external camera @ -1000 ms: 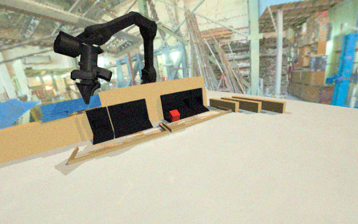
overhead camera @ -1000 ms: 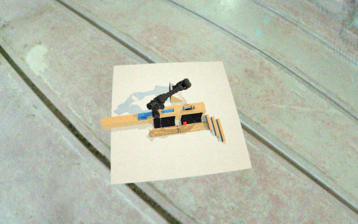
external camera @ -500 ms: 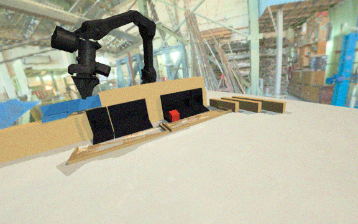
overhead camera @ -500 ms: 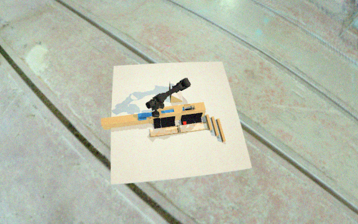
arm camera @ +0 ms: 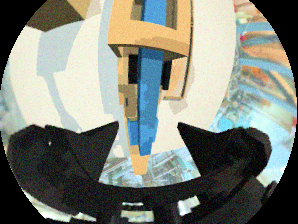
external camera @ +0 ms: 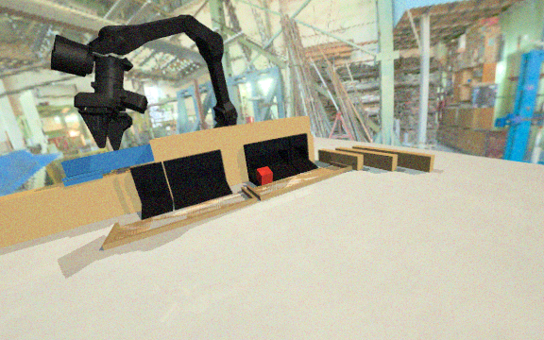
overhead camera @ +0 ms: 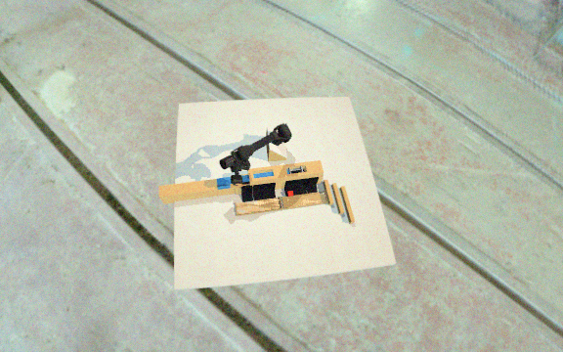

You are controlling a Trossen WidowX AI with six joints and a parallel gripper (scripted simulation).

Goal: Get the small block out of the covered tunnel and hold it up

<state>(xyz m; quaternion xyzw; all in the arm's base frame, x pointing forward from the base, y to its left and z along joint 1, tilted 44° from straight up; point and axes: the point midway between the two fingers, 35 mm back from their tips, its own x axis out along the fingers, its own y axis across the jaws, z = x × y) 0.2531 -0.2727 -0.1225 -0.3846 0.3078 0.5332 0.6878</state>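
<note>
Black surface behind cubic red block.

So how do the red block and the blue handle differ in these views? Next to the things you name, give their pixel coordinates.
The red block (overhead camera: 290, 194) (external camera: 264, 176) is a small cube; the blue handle (overhead camera: 224, 183) (external camera: 111, 161) (arm camera: 148, 95) is a long bar. The block sits at the front opening on the right in the exterior view, while the handle sticks out past the tunnel's left end. The end effector holds neither.

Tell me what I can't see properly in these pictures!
- Underside of the small red cube: faces away in the top and exterior views.
- The blue bar inside the wooden tunnel: partly hidden by its roof in the wrist view.
</note>
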